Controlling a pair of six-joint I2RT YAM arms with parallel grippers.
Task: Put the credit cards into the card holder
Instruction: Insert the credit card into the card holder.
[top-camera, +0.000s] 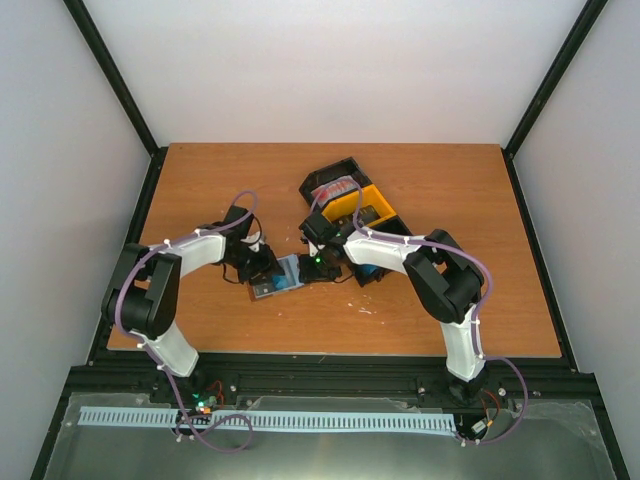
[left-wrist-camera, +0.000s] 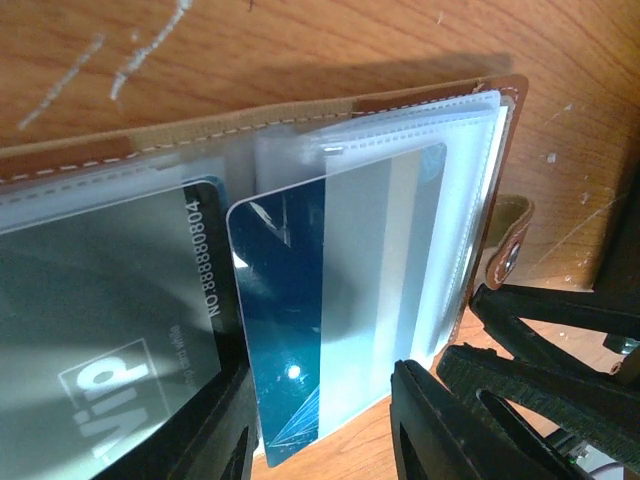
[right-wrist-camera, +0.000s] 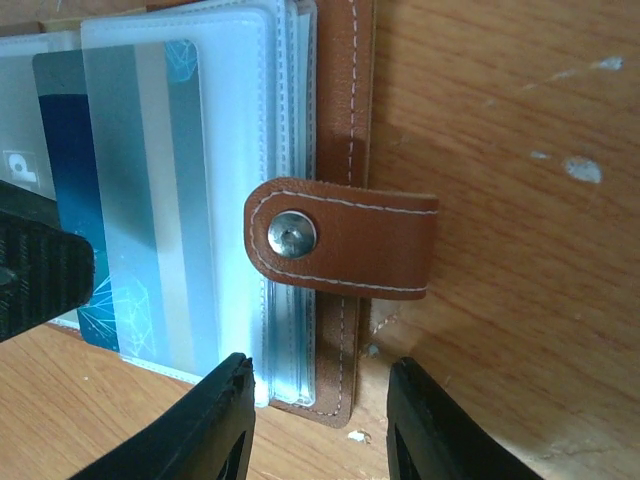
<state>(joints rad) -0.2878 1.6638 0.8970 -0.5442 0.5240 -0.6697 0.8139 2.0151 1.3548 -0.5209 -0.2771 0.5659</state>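
I have a matched pair of arms: my left arm (top-camera: 170, 345) and right arm (top-camera: 462, 345) wear smooth white shells between chunky black joints, and a thin purple cable (top-camera: 243, 197) loops along each. A small green light (top-camera: 318, 260) glows near one wrist. My left hand (left-wrist-camera: 330, 440) and right hand (right-wrist-camera: 320, 410) end in matte black fingers (right-wrist-camera: 215, 425).

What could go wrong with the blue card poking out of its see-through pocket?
1. The blue card is only partly in its clear pocket. If the left claw pushes unevenly, a corner might snag and the card could bend or slip out.
2. The holder lies flat on the table, and the right claw straddles its edge with open jaws. A push could probably slide the holder away.
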